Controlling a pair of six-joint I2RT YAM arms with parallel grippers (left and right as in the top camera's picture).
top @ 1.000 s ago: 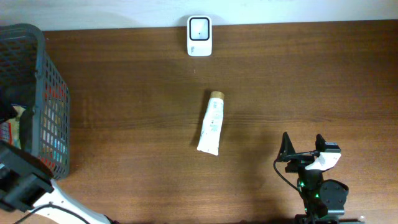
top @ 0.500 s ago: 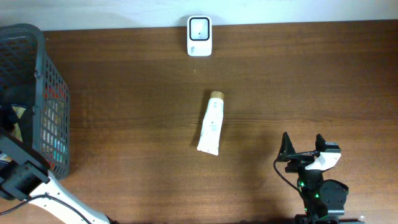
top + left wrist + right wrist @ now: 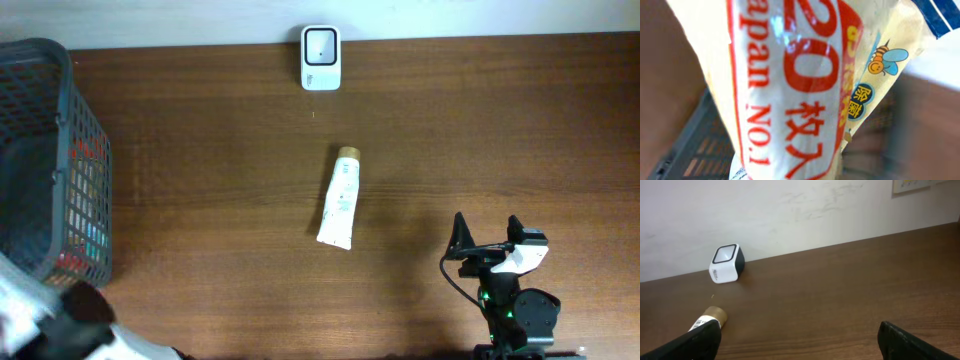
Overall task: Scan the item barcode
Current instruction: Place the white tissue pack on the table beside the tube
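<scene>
A cream packet [image 3: 790, 85] with red print and a small bee drawing fills the left wrist view, close against the camera. My left gripper is shut on it, and the packet hides its fingers. Overhead, only a blur of the left arm [image 3: 45, 320] shows at the front left corner. The white scanner [image 3: 321, 57] stands at the table's far edge and also shows in the right wrist view [image 3: 726, 263]. My right gripper [image 3: 487, 230] rests open at the front right, with nothing between its fingers [image 3: 690, 342].
A dark mesh basket [image 3: 70, 130] with several items inside stands at the left edge. A white tube with a gold cap [image 3: 341, 196] lies mid-table, its cap [image 3: 714, 315] pointing toward the scanner. A pale wall runs behind the table.
My left gripper has shut on the packet and drawn back out of the basket toward the front left corner. The right arm, the tube and the scanner have not moved.
</scene>
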